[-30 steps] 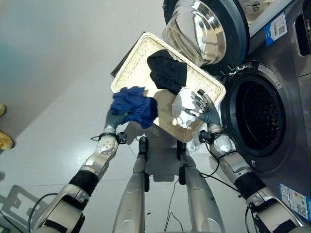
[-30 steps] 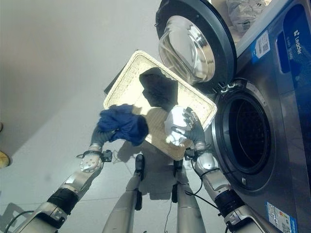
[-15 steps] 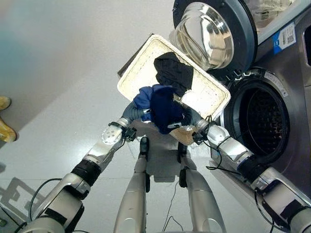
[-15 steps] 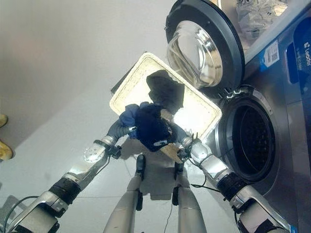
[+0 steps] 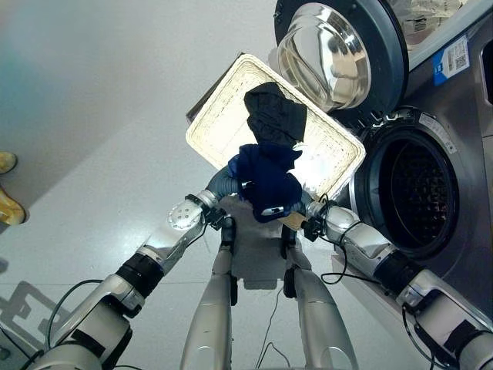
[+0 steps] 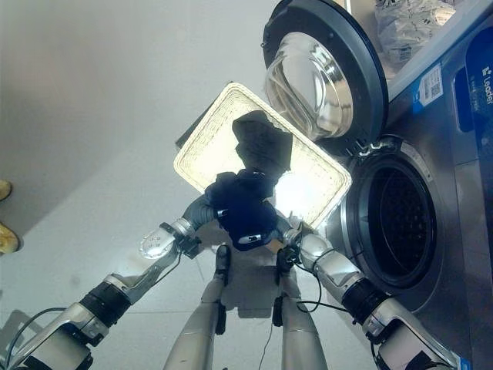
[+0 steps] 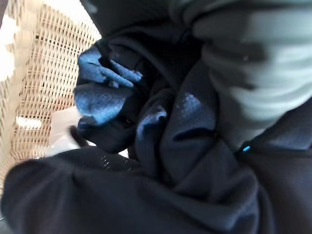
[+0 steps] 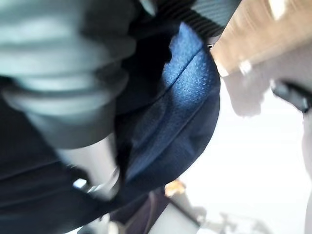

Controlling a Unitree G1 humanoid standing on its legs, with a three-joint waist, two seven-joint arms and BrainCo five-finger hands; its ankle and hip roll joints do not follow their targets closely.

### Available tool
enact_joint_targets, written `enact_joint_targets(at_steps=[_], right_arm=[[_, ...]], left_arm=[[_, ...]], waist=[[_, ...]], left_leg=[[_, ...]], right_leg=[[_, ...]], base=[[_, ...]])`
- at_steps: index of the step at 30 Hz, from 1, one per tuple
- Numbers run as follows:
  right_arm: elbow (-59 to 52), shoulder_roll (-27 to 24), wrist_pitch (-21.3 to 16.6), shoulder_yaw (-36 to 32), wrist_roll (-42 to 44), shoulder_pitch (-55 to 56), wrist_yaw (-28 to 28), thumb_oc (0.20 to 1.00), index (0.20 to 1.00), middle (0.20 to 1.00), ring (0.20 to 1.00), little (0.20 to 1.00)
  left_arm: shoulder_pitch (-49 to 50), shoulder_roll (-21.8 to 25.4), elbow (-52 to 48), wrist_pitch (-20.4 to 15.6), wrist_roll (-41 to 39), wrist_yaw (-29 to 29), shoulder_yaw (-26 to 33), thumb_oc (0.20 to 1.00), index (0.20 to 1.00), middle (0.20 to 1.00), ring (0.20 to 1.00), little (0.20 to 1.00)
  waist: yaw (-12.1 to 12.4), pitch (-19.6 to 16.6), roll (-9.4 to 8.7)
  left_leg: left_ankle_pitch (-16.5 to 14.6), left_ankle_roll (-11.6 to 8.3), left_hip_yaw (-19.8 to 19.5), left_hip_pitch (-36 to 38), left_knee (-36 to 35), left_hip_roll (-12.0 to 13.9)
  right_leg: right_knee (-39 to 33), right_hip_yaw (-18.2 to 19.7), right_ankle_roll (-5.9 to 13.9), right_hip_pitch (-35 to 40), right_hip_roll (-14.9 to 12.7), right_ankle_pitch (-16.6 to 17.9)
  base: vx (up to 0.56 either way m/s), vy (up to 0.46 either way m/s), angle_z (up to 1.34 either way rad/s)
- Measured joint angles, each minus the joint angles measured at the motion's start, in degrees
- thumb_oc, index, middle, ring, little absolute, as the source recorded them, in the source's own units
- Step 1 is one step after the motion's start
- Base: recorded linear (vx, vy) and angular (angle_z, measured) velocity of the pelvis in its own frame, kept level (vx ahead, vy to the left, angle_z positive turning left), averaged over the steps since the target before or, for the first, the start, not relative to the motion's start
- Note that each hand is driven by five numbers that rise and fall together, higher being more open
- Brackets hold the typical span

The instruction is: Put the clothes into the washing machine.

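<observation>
The floor (image 5: 92,116) is pale grey, smooth and a little glossy, with soft light on it. At the far left edge stand a person's yellow shoes (image 5: 8,204). On top, at the upper right, lies what seems a crumpled plastic bag (image 6: 404,23).

Little is legible: a blue-and-white code sticker (image 5: 457,55) and a blue panel (image 6: 479,77) with white lettering sit on the washing machine (image 5: 462,146), well apart from the right hand (image 5: 308,206).

Basket (image 5: 231,116) glare-washed; wrist views blurred; floor unevenly lit.
</observation>
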Motion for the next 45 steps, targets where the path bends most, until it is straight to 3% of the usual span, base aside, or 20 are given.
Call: enact_joint_targets(at_steps=[1, 2, 3, 5, 6, 7, 11, 23, 32, 33, 39, 40, 43, 45], right_arm=[[0.0, 0.7, 0.2, 0.0, 2.3, 0.7, 0.0, 0.875, 0.875, 0.875, 0.875, 0.875], [0.0, 1.2, 0.3, 0.0, 3.5, 1.2, 0.0, 1.0, 1.0, 1.0, 1.0, 1.0], [0.0, 2.1, 0.2, -0.1, 6.1, 2.5, 0.0, 1.0, 1.0, 1.0, 1.0, 1.0], [0.0, 3.5, 0.1, -0.4, 11.7, 3.8, 0.0, 0.893, 0.893, 0.893, 0.893, 0.893], [0.0, 4.0, 0.1, -0.3, 13.0, 4.2, 0.0, 0.432, 0.432, 0.432, 0.432, 0.432], [0.0, 5.1, -0.2, -0.2, 15.0, 5.5, 0.0, 0.2, 0.2, 0.2, 0.2, 0.2], [0.3, 6.0, -2.0, -0.4, 20.4, 7.5, -0.3, 0.2, 0.2, 0.2, 0.2, 0.2], [3.5, 10.3, -16.6, -0.5, 24.3, 12.1, -5.4, 0.2, 0.2, 0.2, 0.2, 0.2], [7.3, 11.9, -21.6, -0.8, 26.7, 12.8, -6.5, 0.2, 0.2, 0.2, 0.2, 0.2], [7.6, 12.0, -21.9, -1.1, 27.8, 12.5, -6.5, 0.2, 0.2, 0.2, 0.2, 0.2], [7.8, 12.3, -27.0, -4.9, 35.4, 12.3, -5.9, 0.2, 0.2, 0.2, 0.2, 0.2], [8.6, 12.8, -29.7, -7.7, 39.7, 11.3, -4.9, 0.2, 0.2, 0.2, 0.2, 0.2], [8.6, 12.8, -29.7, -7.7, 39.7, 11.3, -4.9, 0.2, 0.2, 0.2, 0.2, 0.2], [9.4, 13.0, -32.9, -10.6, 45.2, 9.2, -2.7, 0.2, 0.2, 0.2, 0.2, 0.2]], left_arm=[[0.0, 0.1, 0.0, 0.0, -0.4, 0.0, -0.5, 0.2, 0.2, 0.2, 0.2, 0.2], [0.0, 0.0, 0.0, 0.0, -0.4, 0.0, -0.6, 0.2, 0.2, 0.2, 0.2, 0.2], [0.1, -0.2, 0.0, 0.0, -0.4, 0.2, -0.6, 0.2, 0.2, 0.2, 0.2, 0.2], [0.4, -0.6, 0.0, 0.0, -0.4, 1.4, -0.6, 0.2, 0.2, 0.2, 0.2, 0.2], [0.5, -0.7, 0.0, 0.0, -0.4, 1.9, -0.6, 0.2, 0.2, 0.2, 0.2, 0.2], [1.0, -1.0, 0.0, 0.0, -0.2, 2.8, -0.6, 0.2, 0.2, 0.2, 0.2, 0.2], [1.9, -1.9, 0.0, -0.2, 0.8, 5.4, -0.5, 0.2, 0.2, 0.2, 0.2, 0.2], [2.4, -5.7, 2.6, 1.6, 7.8, 14.0, -2.4, 0.2, 0.2, 0.2, 0.2, 0.2], [0.4, -5.3, 6.6, 4.7, 13.3, 16.0, -5.1, 0.2, 0.2, 0.2, 0.2, 0.2], [-0.2, -4.9, 7.0, 5.4, 14.6, 16.2, -5.8, 1.0, 1.0, 1.0, 1.0, 1.0], [-0.4, -4.7, 9.9, 9.7, 20.4, 21.2, -7.4, 1.0, 1.0, 1.0, 1.0, 1.0], [0.1, -4.5, 11.9, 11.0, 22.2, 24.7, -7.5, 1.0, 1.0, 1.0, 1.0, 1.0], [0.1, -4.5, 11.9, 11.0, 22.2, 24.7, -7.5, 1.0, 1.0, 1.0, 1.0, 1.0], [1.4, -2.6, 13.2, 11.2, 23.5, 29.4, -7.4, 1.0, 1.0, 1.0, 1.0, 1.0]], waist=[[0.0, 0.0, 0.0], [0.0, 0.0, 0.01], [-0.1, 0.0, 0.02], [-0.1, 0.0, 0.02], [-0.1, 0.0, 0.01], [-0.2, 0.0, 0.02], [0.0, 0.0, 0.03], [-0.2, 0.2, 0.35], [-0.2, 0.3, 0.71], [-0.1, 0.3, 0.71], [-0.5, 0.4, 0.82], [-0.6, 0.4, 0.82], [-0.6, 0.4, 0.82], [-1.8, 0.4, 0.82]], left_leg=[[0.0, 0.0, 0.1, 0.0, -0.2, 0.0], [0.0, 0.0, 0.1, 0.0, -0.3, 0.0], [0.0, 0.01, 0.3, 0.0, -0.5, 0.0], [0.0, 0.02, 1.0, 0.0, -0.8, 0.1], [0.0, 0.02, 1.1, 0.0, -0.8, 0.1], [0.0, 0.0, 1.2, 0.0, -1.0, 0.2], [-0.1, 0.0, 2.9, 0.0, -1.6, 0.3], [-0.1, -0.05, 4.5, 0.0, -2.2, 0.5], [-0.2, -0.08, 5.9, 0.0, -2.3, 0.5], [-0.2, -0.08, 6.0, -0.1, -2.3, 0.5], [-0.2, -0.09, 6.1, -0.2, -2.2, 0.5], [-0.2, -0.09, 6.1, -0.2, -2.2, 0.5], [-0.2, -0.09, 6.1, -0.2, -2.2, 0.5], [-0.2, -0.12, 6.1, -0.2, -2.2, 0.5]], right_leg=[[-0.2, 0.0, -0.02, 0.0, 0.0, 0.0], [-0.4, 0.0, -0.05, 0.0, 0.0, 0.1], [-0.5, 0.1, -0.22, -0.1, 0.0, 0.2], [-0.8, 0.4, -0.24, -0.3, 0.1, 0.5], [-0.9, 0.4, -0.24, -0.3, 0.1, 0.5], [-1.1, 0.6, -0.27, -0.4, 0.2, 0.6], [-1.4, 1.7, -0.25, -1.4, 0.3, 1.0], [-2.5, 3.4, -0.17, -2.3, 0.9, 1.8], [-1.5, 4.5, -0.19, -3.6, 0.9, 1.8], [-1.3, 4.5, -0.2, -3.9, 0.9, 1.8], [-1.0, 4.7, -0.27, -4.3, 1.0, 1.8], [-0.9, 4.8, -0.33, -4.3, 1.1, 1.9], [-0.9, 4.8, -0.33, -4.3, 1.1, 1.9], [-0.9, 4.8, -0.34, -4.4, 1.1, 1.9]], base=[[0.0, 0.0, 0.0], [-0.01, 0.001, -0.03], [-0.01, 0.005, -0.07], [-0.02, 0.008, -0.08], [-0.01, 0.005, -0.05], [-0.01, 0.009, -0.06], [-0.01, 0.009, -0.19], [0.0, 0.001, -0.09], [0.02, -0.013, -0.06], [0.03, -0.028, -0.08], [0.02, -0.06, -0.04], [0.0, 0.0, 0.0], [0.01, -0.019, 0.0], [0.07, -0.115, -0.01]])
